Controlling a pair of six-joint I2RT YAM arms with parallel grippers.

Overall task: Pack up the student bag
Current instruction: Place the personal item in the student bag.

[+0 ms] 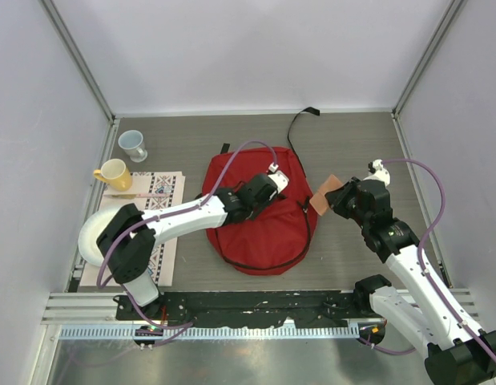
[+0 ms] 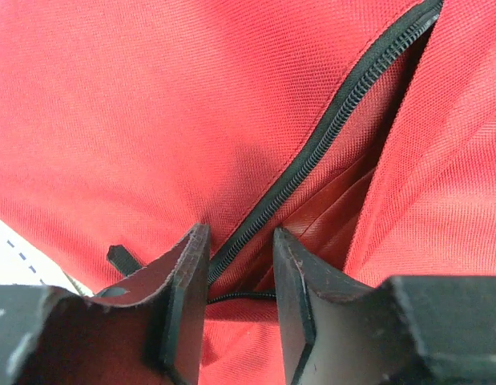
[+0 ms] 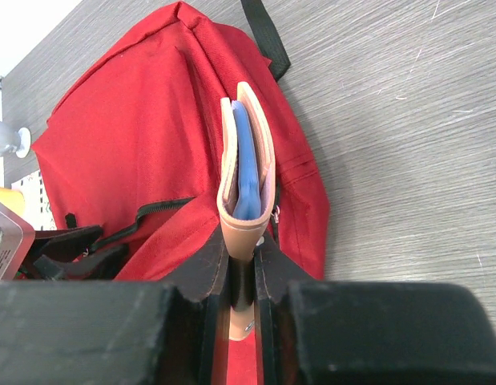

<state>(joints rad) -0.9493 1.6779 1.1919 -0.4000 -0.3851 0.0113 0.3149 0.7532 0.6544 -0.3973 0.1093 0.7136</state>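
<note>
Where the top view looks down on the table point(image 1: 352, 144), we see the student bag point(image 1: 260, 237) lying flat in the middle, its strap trailing toward the far edge. The left gripper point(image 1: 276, 182) is low over the bag's upper part, and the right gripper point(image 1: 337, 198) is just beside its right edge, carrying a tan notebook point(image 1: 323, 195). A yellow cup point(image 1: 113, 174), a pale blue cup point(image 1: 133, 144) and a patterned mat point(image 1: 155, 192) sit close together on the left. In the left wrist view we find the fingers point(image 2: 187, 297) standing apart on either side of the black zipper point(image 2: 328, 128), which is undone so that a dark slit of lining shows. The zipper edge runs into the gap, but we cannot see the pads pressed onto it, so we judge this a grasp about to be made, not one made. In the right wrist view the jaws are clamped on the lower end of the notebook, whose tan cover wraps something blue, held edge-on and upright in front of the bag. We judge the packing barely begun: the zipper is open and one item is in hand, yet nothing is visibly inside. Left to do are lifting the flap to widen the mouth, sliding the notebook in, and probably closing the zipper.
</note>
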